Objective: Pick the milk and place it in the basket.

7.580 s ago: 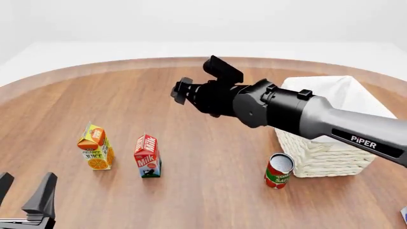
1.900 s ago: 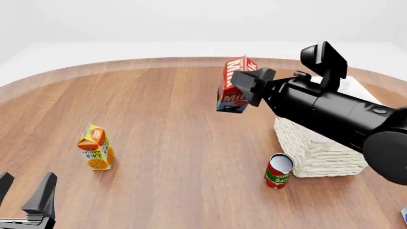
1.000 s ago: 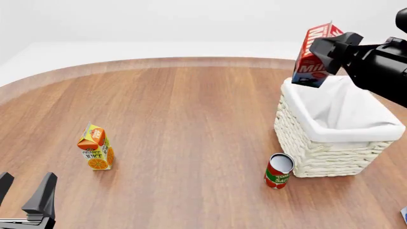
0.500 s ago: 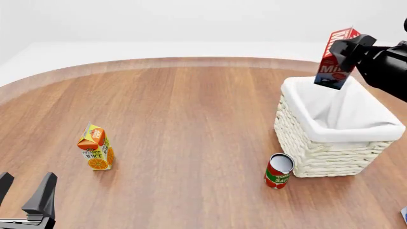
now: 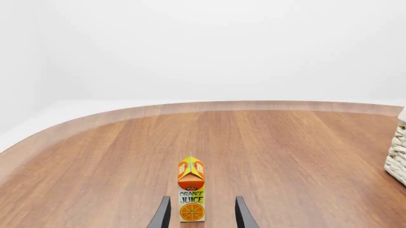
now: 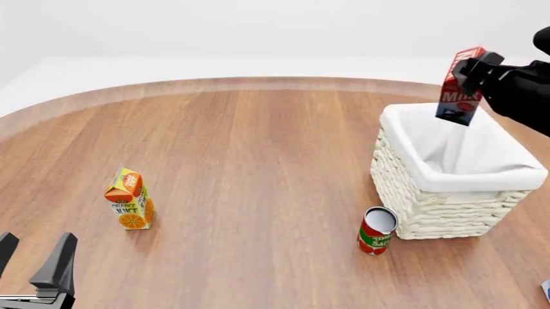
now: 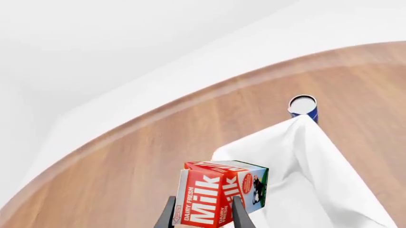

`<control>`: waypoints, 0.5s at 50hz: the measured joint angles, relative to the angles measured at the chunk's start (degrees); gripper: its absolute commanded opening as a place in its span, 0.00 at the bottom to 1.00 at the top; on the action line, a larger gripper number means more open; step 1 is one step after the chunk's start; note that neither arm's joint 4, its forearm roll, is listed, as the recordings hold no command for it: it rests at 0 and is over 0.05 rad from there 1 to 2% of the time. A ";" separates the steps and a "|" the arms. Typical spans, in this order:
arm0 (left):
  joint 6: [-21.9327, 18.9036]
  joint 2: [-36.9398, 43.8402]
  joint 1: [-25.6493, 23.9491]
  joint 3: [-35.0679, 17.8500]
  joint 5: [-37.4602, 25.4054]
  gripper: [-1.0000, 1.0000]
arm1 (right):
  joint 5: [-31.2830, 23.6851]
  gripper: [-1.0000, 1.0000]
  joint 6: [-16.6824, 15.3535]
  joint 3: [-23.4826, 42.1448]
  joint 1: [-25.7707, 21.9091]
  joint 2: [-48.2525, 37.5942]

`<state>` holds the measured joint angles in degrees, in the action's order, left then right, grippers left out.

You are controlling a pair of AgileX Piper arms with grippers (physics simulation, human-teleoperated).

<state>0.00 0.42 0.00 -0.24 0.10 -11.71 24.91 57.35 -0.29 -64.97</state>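
1. We count two cartons, two cans and one basket. The milk point(image 6: 459, 85) is the only milk carton; the other carton is the orange juice carton point(image 6: 128, 199).
2. The milk is held in the air above the far part of the basket point(image 6: 429, 206), at the far right of the table point(image 6: 257, 148), clear of the rim.
3. The right gripper point(image 7: 201, 209) has its fingers closed on the milk, one at each side of it.
4. The left gripper point(image 5: 200, 216) is empty with fingers spread apart, at the near left; the juice carton stands upright just beyond it.
5. A red can point(image 6: 377, 230) stands just beside the basket's near left corner. A blue can point(image 7: 303, 107) stands at the near right edge of the table.
6. The milk's long axis is tilted, gable end uppermost and leaning right.
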 measured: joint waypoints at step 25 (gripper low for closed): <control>0.00 0.00 0.00 0.00 0.00 1.00 | 6.11 0.00 -0.02 -1.35 3.51 -8.40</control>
<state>0.00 0.42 0.00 -0.24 0.10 -5.60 24.89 56.00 3.22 -73.37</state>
